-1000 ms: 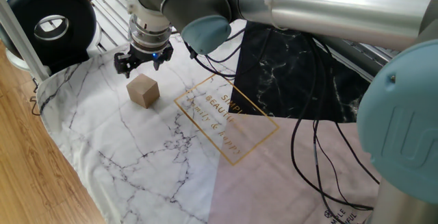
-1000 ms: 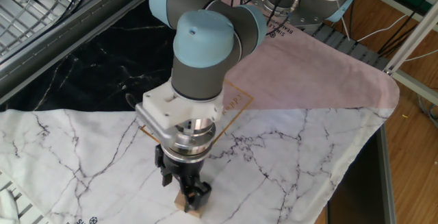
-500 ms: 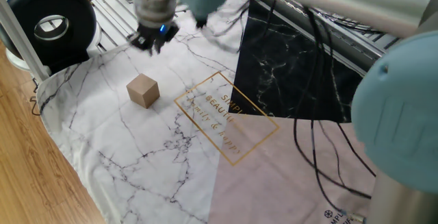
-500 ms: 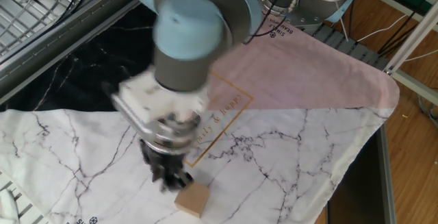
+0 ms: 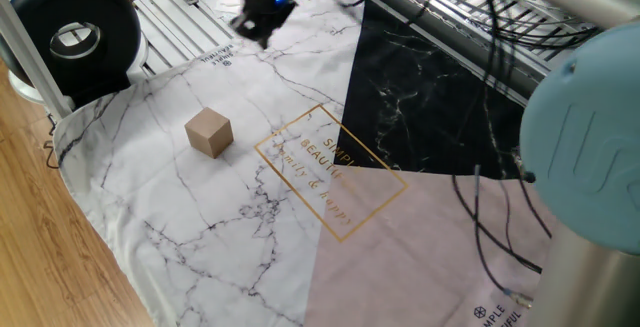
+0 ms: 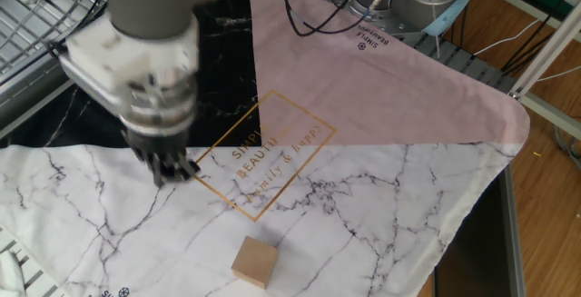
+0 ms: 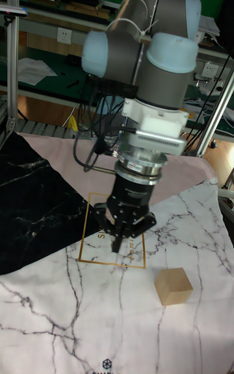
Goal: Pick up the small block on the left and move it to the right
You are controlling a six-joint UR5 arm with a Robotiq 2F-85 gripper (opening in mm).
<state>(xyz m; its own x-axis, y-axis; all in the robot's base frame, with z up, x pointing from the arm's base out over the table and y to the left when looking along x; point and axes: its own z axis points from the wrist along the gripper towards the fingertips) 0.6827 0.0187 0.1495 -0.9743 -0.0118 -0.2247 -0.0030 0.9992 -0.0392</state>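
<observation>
The small block (image 5: 209,131) is a plain tan wooden cube resting on the white marble-print part of the cloth, and nothing touches it. It also shows near the bottom edge in the other fixed view (image 6: 254,262) and low right in the tall view (image 7: 173,285). My gripper (image 5: 258,17) hangs blurred above the cloth's far edge, well away from the block. In the tall view my gripper (image 7: 118,243) points down in front of the gold-printed square, up and to the left of the block. Its fingertips meet and hold nothing.
The cloth has white marble, black marble (image 5: 430,97) and pink (image 6: 381,79) parts, with a gold text square (image 5: 330,172) in the middle. A black round device (image 5: 70,32) stands at the far left by a metal grille (image 5: 180,17). Cables (image 5: 480,227) trail over the pink part.
My gripper has moved from just beside the block toward the cloth's far edge, with nothing in it. The block has stayed where it was.
</observation>
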